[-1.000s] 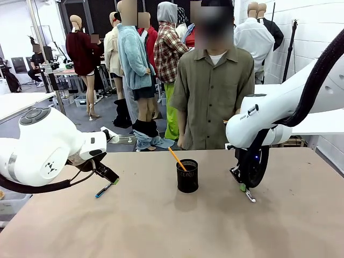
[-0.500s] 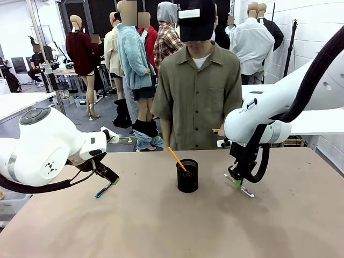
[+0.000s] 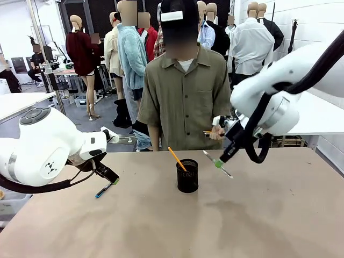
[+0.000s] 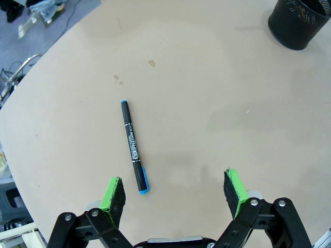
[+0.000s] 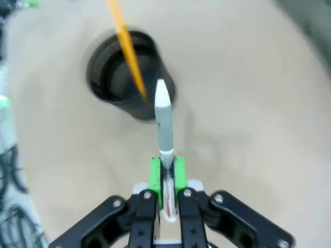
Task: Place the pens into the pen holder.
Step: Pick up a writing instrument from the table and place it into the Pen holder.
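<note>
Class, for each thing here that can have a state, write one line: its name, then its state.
holder: upright on the table.
pencil: leaning in the holder.
marker: lying flat on the table.
left hand: open, above the marker.
right hand: shut on the pen.
pen: off the table, near the holder.

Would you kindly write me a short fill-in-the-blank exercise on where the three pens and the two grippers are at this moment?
1. The small black wire-mesh pen holder contains the ____ pencil-like pen, which leans to one side.
2. The right gripper is ____ on the silver-white pen, held in the air near the holder.
3. The left gripper hangs ____ over the dark blue marker, which lies flat on the tan table.

Missing words: orange; shut; open.
</note>
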Controlling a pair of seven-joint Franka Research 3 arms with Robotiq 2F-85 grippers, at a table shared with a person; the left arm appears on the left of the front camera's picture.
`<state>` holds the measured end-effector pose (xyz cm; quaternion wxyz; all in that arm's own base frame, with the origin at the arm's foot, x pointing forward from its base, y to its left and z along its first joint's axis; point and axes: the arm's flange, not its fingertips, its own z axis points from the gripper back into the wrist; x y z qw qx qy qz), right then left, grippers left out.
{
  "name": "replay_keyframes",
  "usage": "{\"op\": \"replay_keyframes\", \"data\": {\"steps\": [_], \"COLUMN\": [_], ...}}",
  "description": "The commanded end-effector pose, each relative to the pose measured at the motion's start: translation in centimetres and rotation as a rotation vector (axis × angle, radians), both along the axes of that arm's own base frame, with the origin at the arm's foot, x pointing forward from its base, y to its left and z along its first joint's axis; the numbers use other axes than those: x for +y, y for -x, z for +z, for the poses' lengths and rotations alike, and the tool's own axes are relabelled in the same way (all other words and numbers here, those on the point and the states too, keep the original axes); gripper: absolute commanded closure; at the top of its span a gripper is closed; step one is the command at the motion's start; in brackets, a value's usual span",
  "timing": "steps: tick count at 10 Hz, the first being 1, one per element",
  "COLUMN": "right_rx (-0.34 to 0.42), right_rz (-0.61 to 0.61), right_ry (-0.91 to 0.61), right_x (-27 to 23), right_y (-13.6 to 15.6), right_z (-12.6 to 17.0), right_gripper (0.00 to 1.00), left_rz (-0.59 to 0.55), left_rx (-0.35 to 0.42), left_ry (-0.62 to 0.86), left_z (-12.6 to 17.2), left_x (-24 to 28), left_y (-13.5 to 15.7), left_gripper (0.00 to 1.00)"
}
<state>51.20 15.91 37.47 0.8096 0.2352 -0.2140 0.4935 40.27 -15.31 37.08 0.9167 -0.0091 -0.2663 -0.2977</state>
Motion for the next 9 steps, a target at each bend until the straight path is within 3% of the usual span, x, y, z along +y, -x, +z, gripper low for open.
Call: {"op": "replay_keyframes", "data": {"steps": [1, 7, 9], "right_rx": [-0.007, -0.144, -0.181], "right_rz": [0.228, 0.587, 0.583], "right_ry": [-0.229, -0.511, -0.568], "right_x": [-2.9, -1.4, -0.8], "right_y": [1.2, 0.5, -0.2], "right_z": [-1.9, -0.9, -1.2], "right_gripper": [1.0, 1.0, 1.0], "left_rz": [0.004, 0.004, 0.004], "left_rx": [-0.001, -0.001, -0.001], "left_ry": [0.004, 0.004, 0.004], "left_z": [0.1, 0.1, 0.1], "left_x": [0.2, 0.2, 0.2], "left_y": [0.0, 0.0, 0.0], "left_gripper": [0.0, 0.0, 0.0]}}
